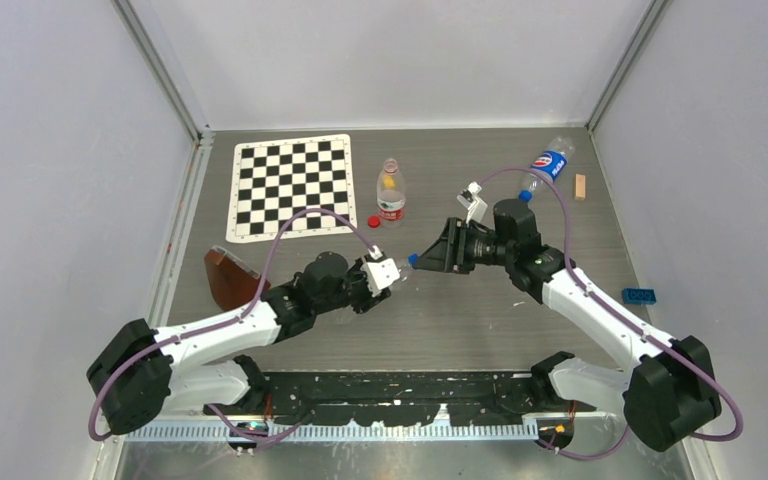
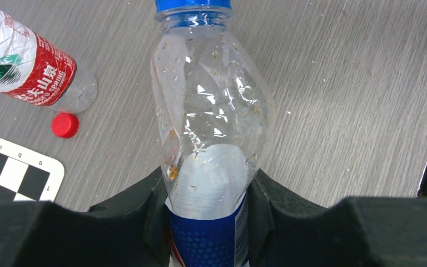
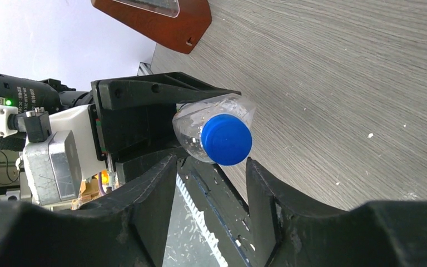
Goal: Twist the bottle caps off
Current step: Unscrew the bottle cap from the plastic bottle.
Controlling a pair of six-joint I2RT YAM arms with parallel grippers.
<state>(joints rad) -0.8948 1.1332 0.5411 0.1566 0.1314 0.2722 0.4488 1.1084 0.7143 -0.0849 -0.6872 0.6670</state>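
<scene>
My left gripper (image 1: 390, 271) (image 2: 211, 192) is shut on a clear blue-label bottle (image 2: 211, 128), held level above the table with its blue cap (image 1: 412, 259) (image 2: 193, 5) on, pointing at my right gripper. My right gripper (image 1: 430, 256) (image 3: 211, 181) is open, and the cap (image 3: 226, 139) sits just off its fingertips, apart from both. A red-and-white-label bottle (image 1: 391, 193) (image 2: 28, 67) stands uncapped, with its red cap (image 1: 373, 222) (image 2: 65, 125) loose on the table beside it. A second blue-label bottle (image 1: 548, 164) lies at the back right with its blue cap (image 1: 525, 196) on.
A checkerboard mat (image 1: 290, 185) lies at the back left. A brown stand (image 1: 230, 278) sits left of my left arm. A small wooden block (image 1: 580, 186) and a blue brick (image 1: 640, 295) lie on the right side. Grey walls enclose the table.
</scene>
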